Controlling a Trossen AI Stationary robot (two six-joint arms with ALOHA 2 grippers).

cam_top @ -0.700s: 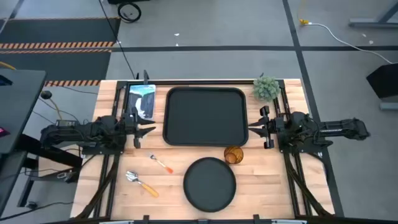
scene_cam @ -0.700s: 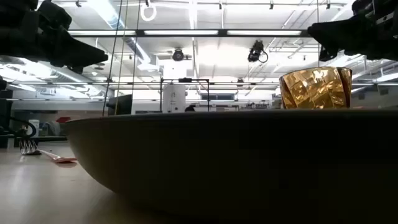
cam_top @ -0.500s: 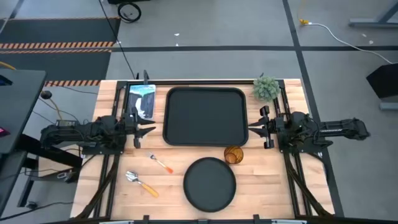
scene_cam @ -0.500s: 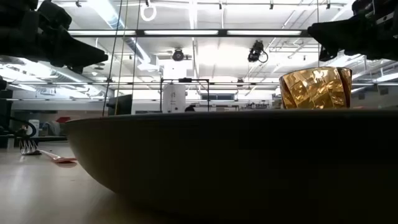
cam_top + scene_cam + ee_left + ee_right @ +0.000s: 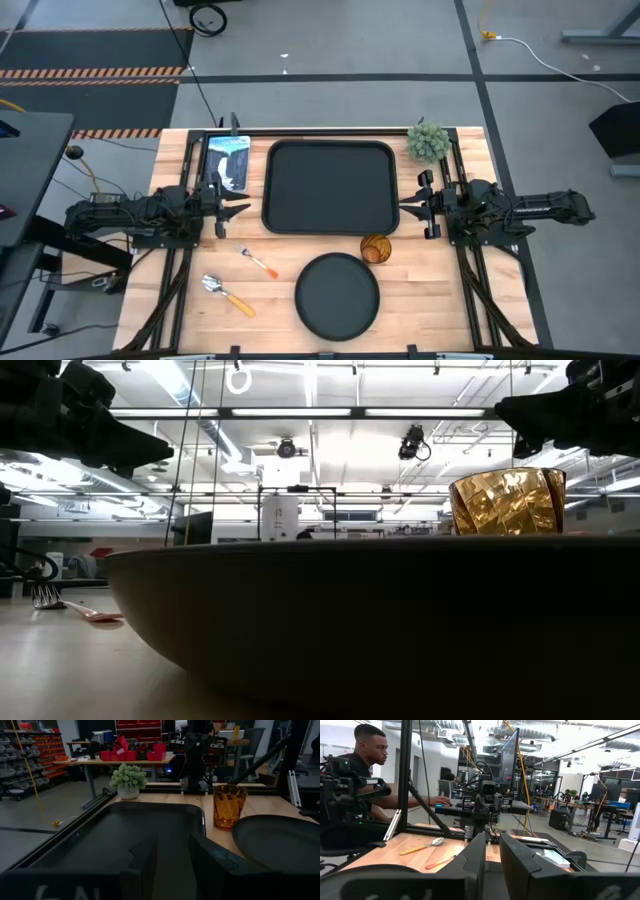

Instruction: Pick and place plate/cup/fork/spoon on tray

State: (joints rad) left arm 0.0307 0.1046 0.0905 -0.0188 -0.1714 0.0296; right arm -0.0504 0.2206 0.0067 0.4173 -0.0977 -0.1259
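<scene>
We see no change since the earlier pictures. The left end effector (image 5: 240,210) waits open left of the empty tray (image 5: 331,187); spoon (image 5: 226,293), fork (image 5: 257,262), plate (image 5: 337,295) and cup (image 5: 375,248) lie nearer on the table (image 5: 440,290); the right end effector (image 5: 408,208) is open too. Nothing has started.

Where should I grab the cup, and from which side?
Grip the cup across its side wall with the right gripper, coming from above. It stands upright, open end up, just off the tray corner and close behind the plate, so a low sideways approach looks crowded.
</scene>
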